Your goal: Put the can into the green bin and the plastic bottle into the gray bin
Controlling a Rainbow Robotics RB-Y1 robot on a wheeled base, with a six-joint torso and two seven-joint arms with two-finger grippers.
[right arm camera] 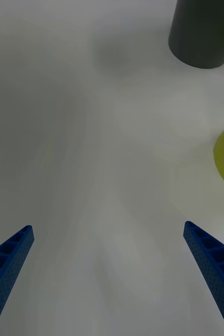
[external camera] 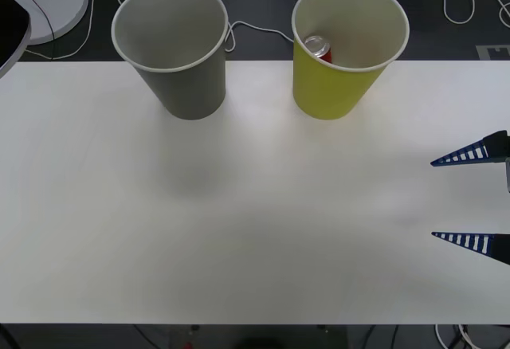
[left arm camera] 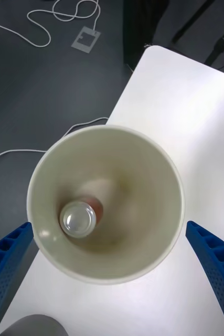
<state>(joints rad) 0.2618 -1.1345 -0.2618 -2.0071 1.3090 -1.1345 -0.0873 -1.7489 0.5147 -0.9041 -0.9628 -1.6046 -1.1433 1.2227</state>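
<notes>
The can (external camera: 317, 46) stood inside the green bin (external camera: 335, 86) at the desk's (external camera: 239, 221) far edge, mostly hidden behind the bin's wall, only its shiny top and a sliver of red showing. The gray bin (external camera: 187, 78) stood just beside it, apart. The left hand (left arm camera: 112, 262) hung open directly above the green bin, its fingers cut off at the frame's corners. The right hand (external camera: 470, 198) rested open near the desk's right edge, partly out of frame.
</notes>
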